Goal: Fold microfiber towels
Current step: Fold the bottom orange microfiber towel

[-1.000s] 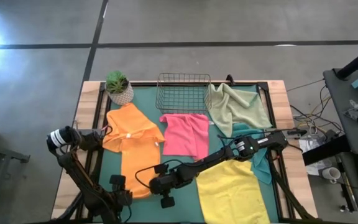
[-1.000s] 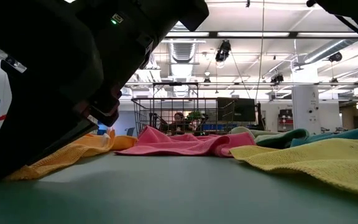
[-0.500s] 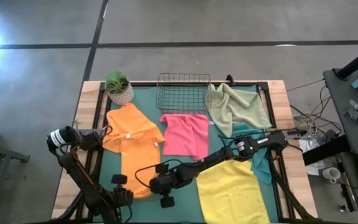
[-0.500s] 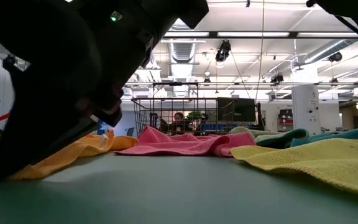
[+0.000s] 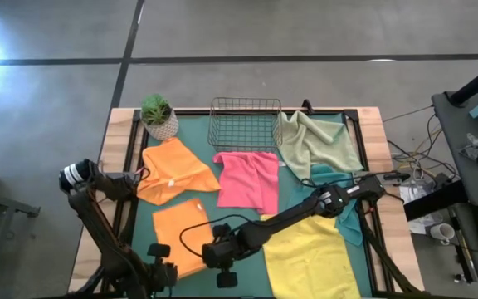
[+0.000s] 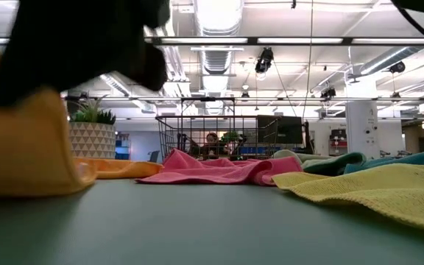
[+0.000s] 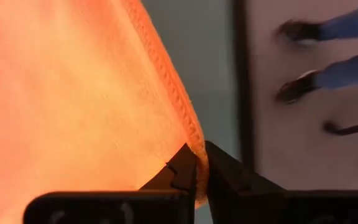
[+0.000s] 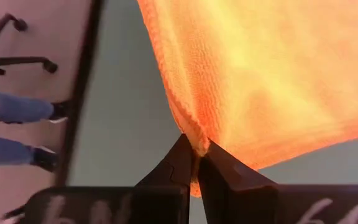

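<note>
High view: an orange towel (image 5: 176, 246) at lower left of the bench (image 5: 121, 120) is pinched by both closed pincers, left (image 5: 158, 266) and right (image 5: 222, 264). Unequal pulling could slip a corner out and skew the fold.

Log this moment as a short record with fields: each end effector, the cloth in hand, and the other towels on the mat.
left end effector: shut on the hem of the near orange microfiber towel, at the mat's near left
right end effector: shut on another edge of that same towel
second orange microfiber towel: crumpled beside the small potted plant
pink microfiber towel: centre, in front of the wire basket
yellow microfiber towel: near right
sage green microfiber towel: far right
</note>
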You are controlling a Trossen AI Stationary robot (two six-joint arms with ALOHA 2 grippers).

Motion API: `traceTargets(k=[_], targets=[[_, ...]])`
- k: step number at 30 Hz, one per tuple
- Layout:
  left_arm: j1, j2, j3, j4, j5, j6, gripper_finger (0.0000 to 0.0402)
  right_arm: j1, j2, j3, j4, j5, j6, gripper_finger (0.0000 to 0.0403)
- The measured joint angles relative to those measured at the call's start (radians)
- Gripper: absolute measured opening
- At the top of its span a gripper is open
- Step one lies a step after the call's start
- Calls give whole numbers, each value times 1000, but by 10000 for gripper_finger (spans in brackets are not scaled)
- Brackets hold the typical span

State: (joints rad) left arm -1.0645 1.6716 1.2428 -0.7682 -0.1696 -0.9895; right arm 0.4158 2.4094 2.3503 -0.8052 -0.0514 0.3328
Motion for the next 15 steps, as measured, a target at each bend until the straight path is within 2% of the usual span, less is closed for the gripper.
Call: traceTargets(k=[8,12,15], targets=[[6,-31,93,-3,38,-106,8,44,-59,5,-1,11,74,9],[5,-31,93,-27,41,-180,8,43,-66,5,2,76,75,9],[5,-30,78,-112,37,-233,8,25,-62,2,4,92,59,9]])
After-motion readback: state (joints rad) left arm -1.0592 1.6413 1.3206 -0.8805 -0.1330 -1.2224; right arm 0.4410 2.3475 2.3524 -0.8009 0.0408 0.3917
